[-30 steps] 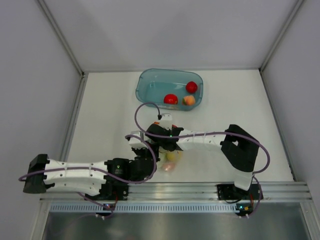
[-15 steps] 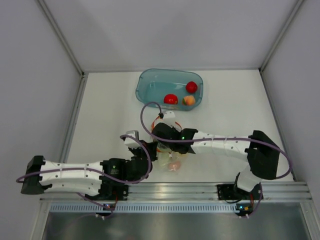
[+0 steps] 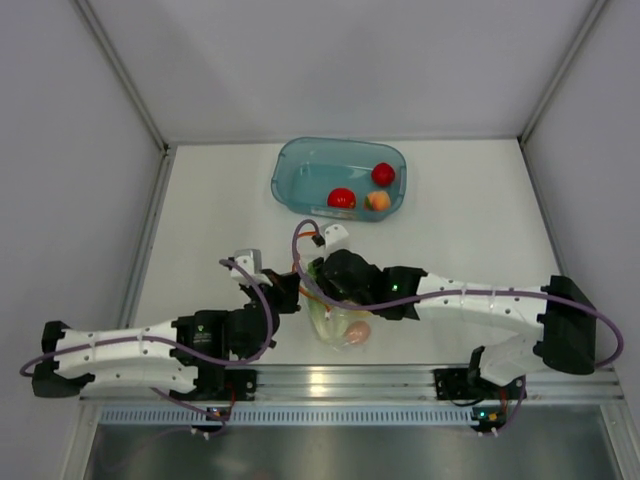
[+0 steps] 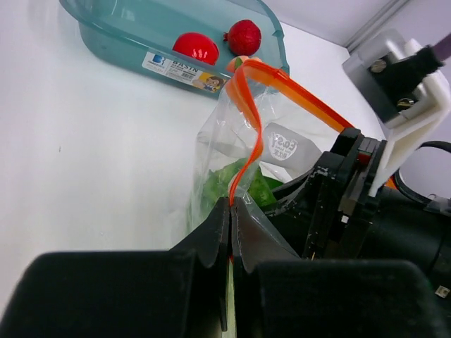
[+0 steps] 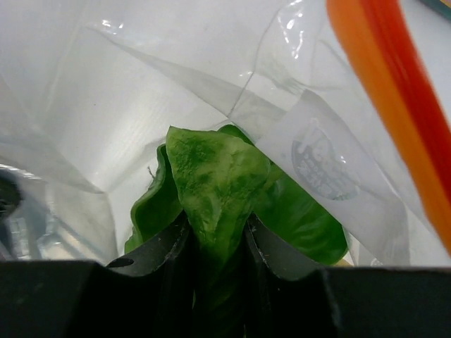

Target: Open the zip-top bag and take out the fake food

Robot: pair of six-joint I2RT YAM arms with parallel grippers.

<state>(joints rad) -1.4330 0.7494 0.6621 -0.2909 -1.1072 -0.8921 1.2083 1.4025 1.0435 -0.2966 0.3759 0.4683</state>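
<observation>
Left pincer (image 4: pixel 231 217) pinching orange zip strip (image 4: pixel 252 134), right pincer (image 5: pixel 217 227) clamping green lettuce (image 5: pixel 211 179)

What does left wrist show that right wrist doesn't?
Left wrist only: the teal bin holding two red pieces, and the left gripper pinched shut on the zip-top bag at its orange zip strip. Right wrist only: the right gripper closed on the lettuce inside the bag. Both: bag plastic, orange strip, green lettuce.
</observation>
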